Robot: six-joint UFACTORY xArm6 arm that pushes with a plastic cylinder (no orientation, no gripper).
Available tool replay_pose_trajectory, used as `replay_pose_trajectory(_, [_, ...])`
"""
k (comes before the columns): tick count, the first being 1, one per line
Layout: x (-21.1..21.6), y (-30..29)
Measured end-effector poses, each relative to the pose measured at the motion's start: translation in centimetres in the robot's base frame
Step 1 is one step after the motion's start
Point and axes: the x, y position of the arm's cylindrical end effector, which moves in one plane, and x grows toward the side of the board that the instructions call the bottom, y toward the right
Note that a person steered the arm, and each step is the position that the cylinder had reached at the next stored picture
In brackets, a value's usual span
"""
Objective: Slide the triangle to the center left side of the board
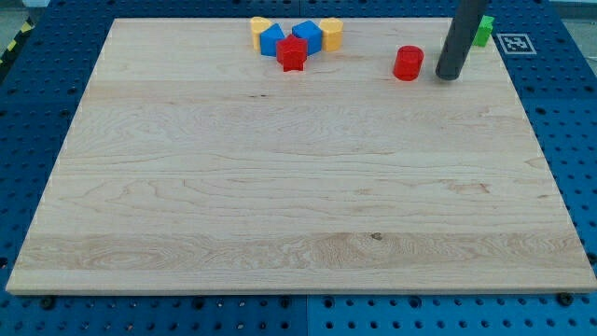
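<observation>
A cluster of blocks sits at the top middle of the wooden board [280, 187]. In it, a blue block that looks like a triangle [271, 40] lies between a yellow block [259, 26] at its upper left and a red star [292, 54] at its lower right. A blue cube [307, 35] and a yellow heart-like block [331, 33] lie to the right of them. My tip [449, 77] rests on the board near the top right, far right of the triangle, just right of a red cylinder [408, 63].
A green block [483, 30] sits at the board's top right edge, partly hidden behind the rod. A fiducial tag [513, 43] lies on the blue pegboard off the top right corner.
</observation>
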Motion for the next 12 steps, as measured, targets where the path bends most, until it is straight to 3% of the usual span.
replay_pose_trajectory(3, [-3.6,1.7])
replay_pose_trajectory(6, [-3.3,-2.5])
replay_pose_trajectory(9, [-2.5,-2.5])
replay_pose_trajectory(10, [-3.6,-2.5])
replay_pose_trajectory(12, [-9.7,-10.8])
